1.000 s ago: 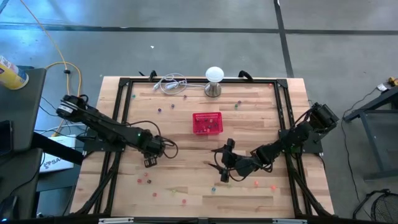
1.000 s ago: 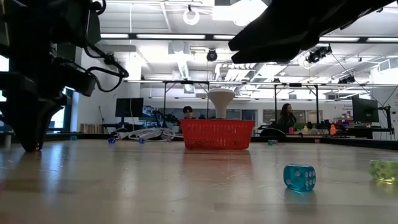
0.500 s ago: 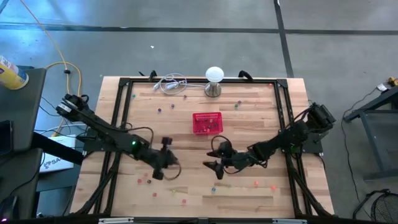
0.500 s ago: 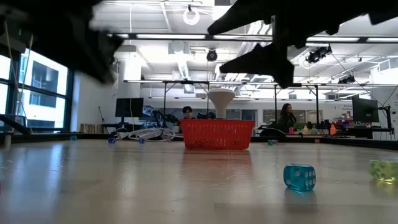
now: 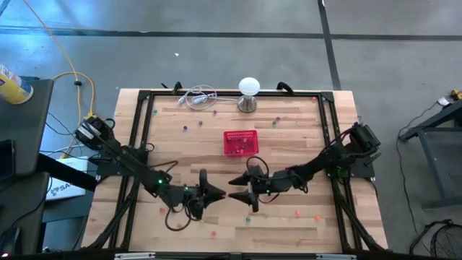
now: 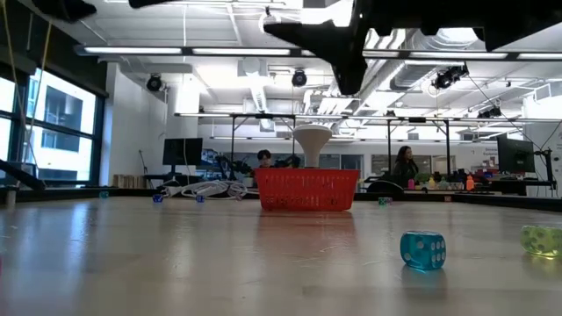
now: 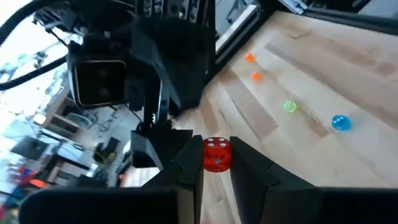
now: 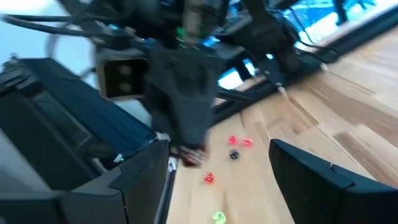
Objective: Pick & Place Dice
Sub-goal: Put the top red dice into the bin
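Note:
My left gripper (image 5: 215, 193) is out over the middle of the table's near half, level and pointing right, shut on a small red die (image 7: 216, 154). My right gripper (image 5: 233, 192) faces it from the right, a short way off, open wide (image 8: 221, 148), touching nothing. In the right wrist view the left gripper's tip and its red die (image 8: 192, 157) stand ahead of my open fingers. The red mesh basket (image 5: 240, 143) rests on the table farther back (image 6: 307, 189). Other dice lie scattered, among them a blue one (image 6: 423, 249) and a green one (image 6: 542, 240). My left gripper pinches the red die (image 7: 216, 155) between its two fingertips, one on each opposite side face. The fingers lie level, pointing toward the table's right. The die is lifted clear of the table, a white-pipped face toward the wrist camera.
A white ball-shaped lamp (image 5: 248, 94) and a white cable (image 5: 198, 96) sit at the far edge. Loose dice lie near the near edge (image 5: 297, 213) and on the left (image 5: 170, 211); orange, green and blue ones (image 7: 290, 106) show below the left gripper. A black frame (image 5: 141, 130) rims the table.
My left gripper has risen from the table on the left, turned from pointing down to level, and swung right toward the middle with the red die. My right gripper has moved left toward it, so the two now face each other closely.

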`<state>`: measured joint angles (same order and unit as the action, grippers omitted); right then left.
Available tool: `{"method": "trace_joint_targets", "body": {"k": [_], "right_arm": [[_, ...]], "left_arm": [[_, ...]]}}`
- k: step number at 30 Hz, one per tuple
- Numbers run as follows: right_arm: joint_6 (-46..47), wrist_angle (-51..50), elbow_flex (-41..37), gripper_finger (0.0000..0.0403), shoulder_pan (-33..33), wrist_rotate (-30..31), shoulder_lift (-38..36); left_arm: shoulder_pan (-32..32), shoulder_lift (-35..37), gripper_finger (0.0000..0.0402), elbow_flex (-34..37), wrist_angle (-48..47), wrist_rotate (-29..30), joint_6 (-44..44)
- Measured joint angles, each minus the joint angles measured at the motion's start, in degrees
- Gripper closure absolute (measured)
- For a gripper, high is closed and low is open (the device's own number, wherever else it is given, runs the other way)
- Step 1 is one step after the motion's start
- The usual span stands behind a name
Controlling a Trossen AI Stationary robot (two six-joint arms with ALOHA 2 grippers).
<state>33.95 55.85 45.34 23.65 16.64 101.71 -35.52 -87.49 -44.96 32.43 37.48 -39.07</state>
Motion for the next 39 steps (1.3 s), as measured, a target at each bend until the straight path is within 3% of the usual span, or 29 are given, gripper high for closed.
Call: {"method": "trace_joint_targets", "body": {"k": [5,10,14,39], "right_arm": [[-1.22,0.61,0.0,0.0133,0.39,-3.55,0.0],[-1.24,0.92,0.0,0.0133,0.25,-3.2,0.0],[-1.28,0.64,0.0,0.0133,0.23,-3.16,0.0],[-2.4,0.68,0.0,0.0134,-0.95,-3.1,0.0]], "left_arm": [[0.19,-2.53,0.035,-0.01,4.72,2.98,-3.79],[1.0,-3.3,0.035,-0.01,8.33,2.55,-6.54],[2.24,-3.3,0.035,-0.01,8.45,-0.86,-5.35],[4.71,-3.3,0.035,-0.01,8.3,-1.05,-5.68]]}}
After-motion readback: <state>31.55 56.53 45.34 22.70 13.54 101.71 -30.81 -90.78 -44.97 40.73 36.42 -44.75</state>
